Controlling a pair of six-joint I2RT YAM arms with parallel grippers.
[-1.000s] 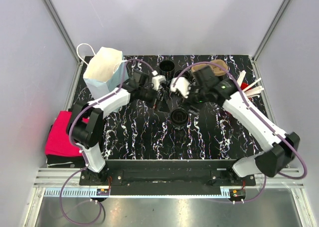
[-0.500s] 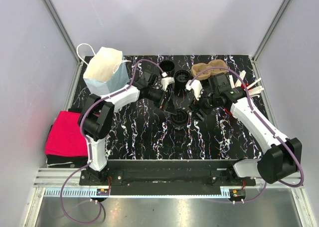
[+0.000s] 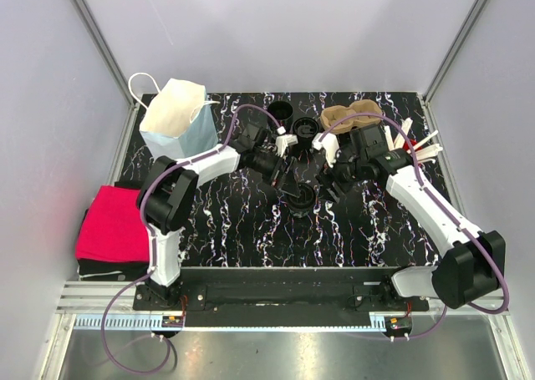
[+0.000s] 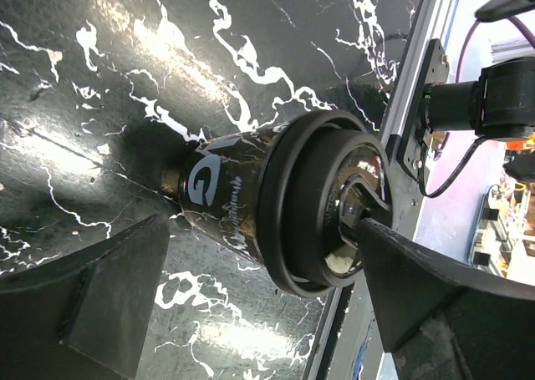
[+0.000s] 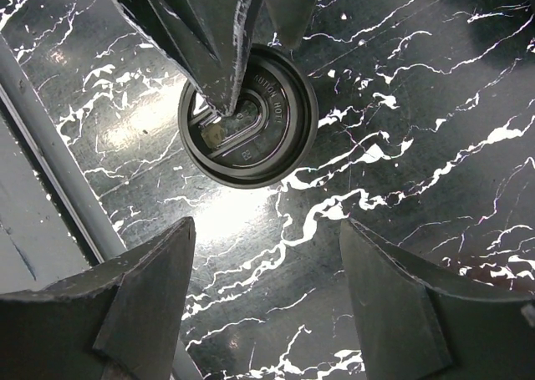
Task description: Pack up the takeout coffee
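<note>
A black lidded coffee cup (image 3: 299,198) stands mid-table. In the left wrist view this cup (image 4: 276,196) lies between my left gripper's (image 4: 263,230) wide-open fingers, one finger (image 4: 84,305) beside its body and the other (image 4: 443,296) in front of the lid; no grip shows. From above, the left gripper (image 3: 284,175) sits just behind and left of the cup. My right gripper (image 3: 336,175) hovers open to the cup's right. The right gripper (image 5: 267,230) has only bare table between its fingers, with the lid (image 5: 247,117) ahead of it. A paper bag (image 3: 174,117) stands open at the back left.
Two more black cups (image 3: 280,110) (image 3: 305,128) stand at the back centre. A brown cardboard cup carrier (image 3: 351,113) lies back right, with white stirrers (image 3: 418,150) beside it. A red cloth (image 3: 109,221) lies off the table's left edge.
My left gripper has edged right to the middle cup and now straddles it. My right arm lowered a little, then held still.
</note>
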